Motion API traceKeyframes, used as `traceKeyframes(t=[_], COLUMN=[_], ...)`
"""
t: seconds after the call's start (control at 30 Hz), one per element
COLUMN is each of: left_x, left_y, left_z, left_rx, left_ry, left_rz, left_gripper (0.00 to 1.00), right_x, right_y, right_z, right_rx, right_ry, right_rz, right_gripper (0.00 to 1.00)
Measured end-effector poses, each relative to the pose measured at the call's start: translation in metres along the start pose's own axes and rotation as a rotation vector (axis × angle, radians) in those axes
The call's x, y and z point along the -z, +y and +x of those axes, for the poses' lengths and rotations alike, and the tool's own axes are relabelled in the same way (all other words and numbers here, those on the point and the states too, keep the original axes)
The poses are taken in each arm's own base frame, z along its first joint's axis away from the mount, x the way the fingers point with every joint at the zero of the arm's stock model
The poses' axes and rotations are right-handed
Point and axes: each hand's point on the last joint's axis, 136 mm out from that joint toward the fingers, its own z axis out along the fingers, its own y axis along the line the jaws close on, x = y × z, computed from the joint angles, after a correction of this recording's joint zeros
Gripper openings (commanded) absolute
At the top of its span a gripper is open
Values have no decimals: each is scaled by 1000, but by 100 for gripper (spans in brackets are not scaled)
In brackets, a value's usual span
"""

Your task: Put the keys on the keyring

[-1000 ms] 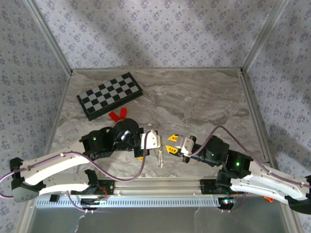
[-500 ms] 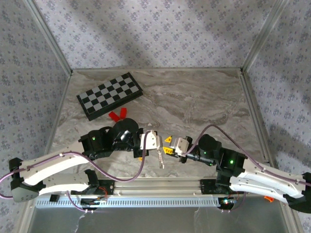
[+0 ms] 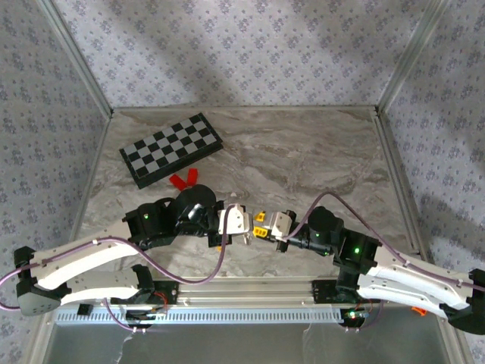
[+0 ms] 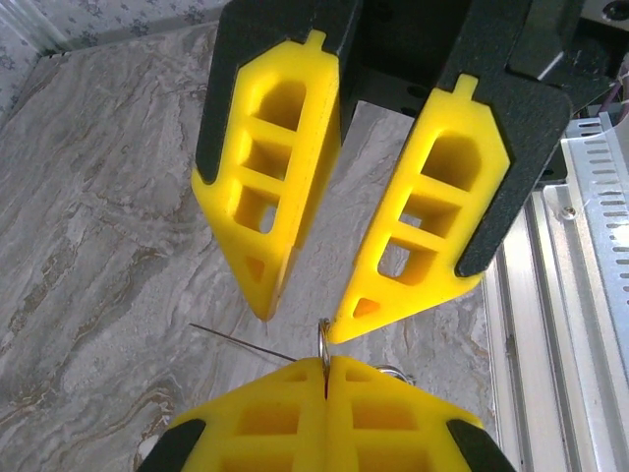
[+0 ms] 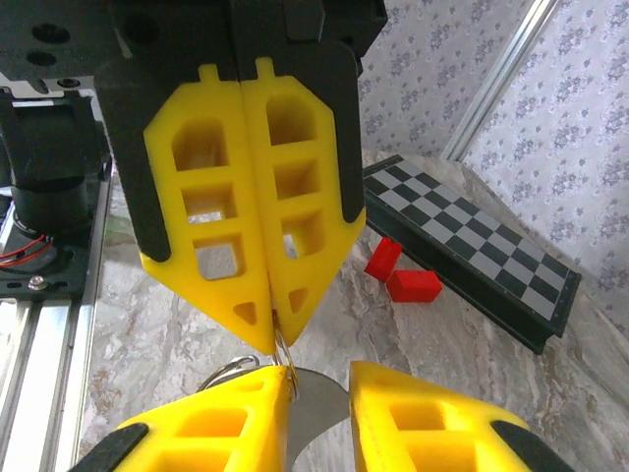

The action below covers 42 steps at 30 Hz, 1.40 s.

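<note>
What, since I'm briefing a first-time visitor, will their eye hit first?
The two yellow-fingered grippers meeting tip to tip near the table's front edge: the left gripper shut on a thin metal ring, the right gripper open, facing it. Then the chessboard at far left, two red blocks beside it.

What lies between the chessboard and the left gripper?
Two red blocks, beside the chessboard and well short of the left gripper, in the top view.

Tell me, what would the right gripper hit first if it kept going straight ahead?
Most likely the small metal ring that the shut left gripper pinches, directly ahead of the open right gripper; exact depth is unclear.
</note>
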Motion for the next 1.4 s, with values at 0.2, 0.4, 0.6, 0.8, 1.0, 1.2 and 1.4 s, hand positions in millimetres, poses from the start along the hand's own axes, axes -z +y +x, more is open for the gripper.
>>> traceKeyframes(t=[0.2,0.4,0.6,0.8,1.0,1.2,1.4], left_x=[0,0,4,18,32,31,31], left_y=[0,0,0,3,15,8,6], left_z=[0,0,-3,-10,-16,-27,-36], left_rx=[0,0,10,78,161,166,157], left_ry=[-1,-2,-19,-162,-287,-333,-372], left_rz=[1,3,-3,-40,-71,-9,16], left_gripper=[0,0,19,24,26,29,30], right_x=[-3,-4,-3,8,17,20,18], right_y=[3,6,6,6,-1,-6,-7], right_z=[1,1,-2,0,-10,-19,-20], right_rx=[-6,-17,-17,-36,-68,-92,-112], right_ry=[0,-1,-16,-52,-111,-163,-181], right_rz=[-20,-38,-45,-41,-40,-45,-64], right_gripper=[19,8,0,0,0,0,0])
